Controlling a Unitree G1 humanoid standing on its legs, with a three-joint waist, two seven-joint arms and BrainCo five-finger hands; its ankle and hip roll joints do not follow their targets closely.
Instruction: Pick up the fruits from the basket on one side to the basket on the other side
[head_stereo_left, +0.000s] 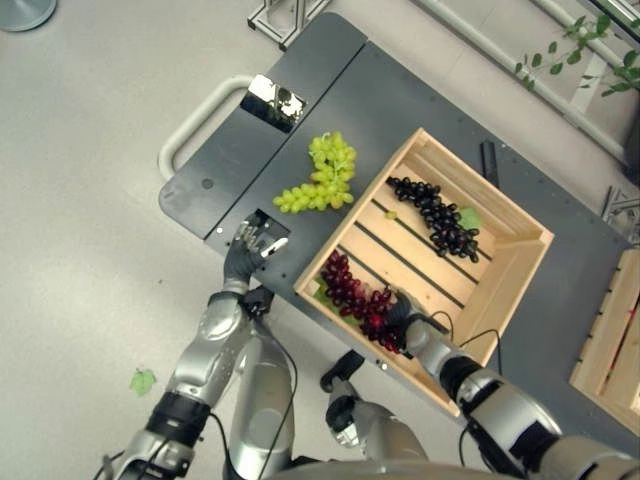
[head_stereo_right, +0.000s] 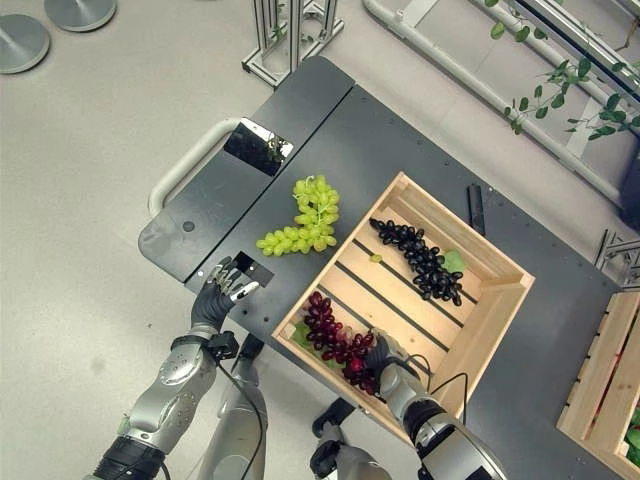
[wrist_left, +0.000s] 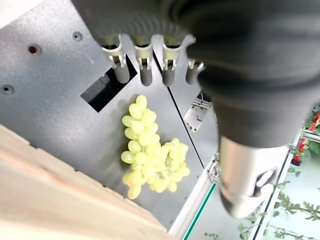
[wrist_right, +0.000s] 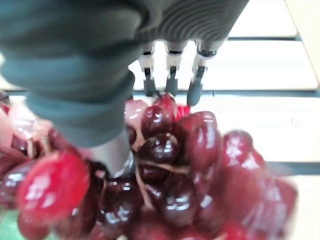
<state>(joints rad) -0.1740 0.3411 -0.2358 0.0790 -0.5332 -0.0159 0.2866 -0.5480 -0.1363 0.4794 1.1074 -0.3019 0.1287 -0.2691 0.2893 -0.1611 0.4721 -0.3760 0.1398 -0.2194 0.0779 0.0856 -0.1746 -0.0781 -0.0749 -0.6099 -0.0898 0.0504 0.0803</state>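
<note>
Right wrist view: our right hand (wrist_right: 170, 85) curls onto the red grapes (wrist_right: 165, 165) in the crate (head_stereo_left: 520, 250). We should cup underneath, lift slowly. Left hand (head_stereo_left: 255, 245) open over worktop (head_stereo_left: 230, 160).

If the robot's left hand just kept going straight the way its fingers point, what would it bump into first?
Probably the green grapes. The left hand hangs open at the table's near edge, fingers aimed across the dark top. Its wrist view shows that bunch straight ahead, though height is unclear, so it might pass over.
</note>
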